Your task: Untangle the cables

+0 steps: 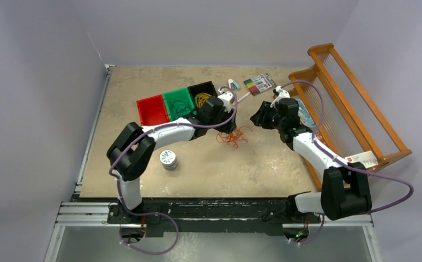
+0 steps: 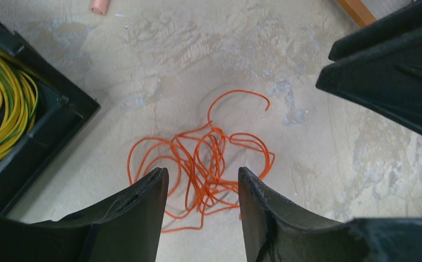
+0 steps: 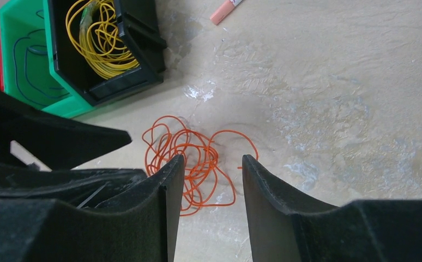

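Nearest the arm bases, a small round tin (image 1: 169, 160) stands on the table (image 1: 225, 174) beside the left arm's elbow. Farther in, the 2 grippers come close together over mid-table.

The left gripper (image 2: 202, 172) hangs with its jaws apart and nothing between them. Through that gap its wrist camera looks down on the orange cable (image 2: 209, 155), 1 loose tangle lying flat on the table, a free end curling off at its far side. The right gripper (image 3: 212, 159) is likewise parted and empty, and frames the same tangle from the other side.

Only the top view shows how they stand: the tangle lies just nearer the bases than the left gripper and a little apart from the right one. It is too coarse to show either jaw gap.

Beyond, 3 bins sit side by side: the red bin (image 1: 152, 110), the green bin (image 1: 179, 101) and the black bin (image 1: 202, 84). A yellow cable (image 3: 102, 41) is coiled in the black one and a dark cable (image 3: 26, 65) lies in the green, clearest from the right wrist. The left wrist view catches only the black bin's corner.

Farthest lie a marker pack (image 1: 259, 83) and a wooden rack (image 1: 356, 98).
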You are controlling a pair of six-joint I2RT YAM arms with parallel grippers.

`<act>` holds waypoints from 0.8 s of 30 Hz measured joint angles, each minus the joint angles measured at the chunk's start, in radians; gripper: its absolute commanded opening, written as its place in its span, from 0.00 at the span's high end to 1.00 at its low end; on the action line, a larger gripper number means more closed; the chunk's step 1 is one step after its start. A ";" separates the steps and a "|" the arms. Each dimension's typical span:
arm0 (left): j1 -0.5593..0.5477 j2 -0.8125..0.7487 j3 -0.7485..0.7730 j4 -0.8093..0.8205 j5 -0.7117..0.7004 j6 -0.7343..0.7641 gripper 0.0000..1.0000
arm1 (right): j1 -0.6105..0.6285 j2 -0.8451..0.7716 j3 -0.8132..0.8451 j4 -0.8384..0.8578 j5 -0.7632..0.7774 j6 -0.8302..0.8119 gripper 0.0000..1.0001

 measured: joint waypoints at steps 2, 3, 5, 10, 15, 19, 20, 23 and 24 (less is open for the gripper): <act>0.000 0.035 0.027 0.008 0.000 0.011 0.55 | 0.000 0.000 0.000 0.000 -0.004 -0.001 0.55; 0.000 0.047 0.037 0.010 0.000 0.017 0.57 | 0.000 0.000 0.000 0.000 -0.006 -0.001 0.56; 0.000 0.074 0.056 0.007 0.000 0.026 0.58 | 0.000 0.000 0.000 0.000 -0.015 -0.003 0.56; 0.000 0.117 0.076 0.001 -0.003 0.052 0.62 | 0.000 0.002 0.000 0.000 -0.027 -0.005 0.56; 0.000 0.129 0.078 -0.010 -0.002 0.062 0.69 | 0.000 0.003 0.000 0.001 -0.043 -0.007 0.57; 0.000 0.141 0.091 -0.009 0.005 0.064 0.66 | 0.000 0.005 0.000 0.001 -0.048 -0.007 0.57; 0.000 0.142 0.092 -0.010 0.007 0.064 0.65 | 0.000 0.007 0.000 0.001 -0.049 -0.008 0.57; 0.000 0.142 0.092 -0.009 0.016 0.068 0.64 | 0.000 0.011 0.000 0.001 -0.049 -0.008 0.57; 0.000 0.142 0.092 -0.009 0.018 0.069 0.63 | 0.000 0.012 0.000 0.001 -0.050 -0.008 0.57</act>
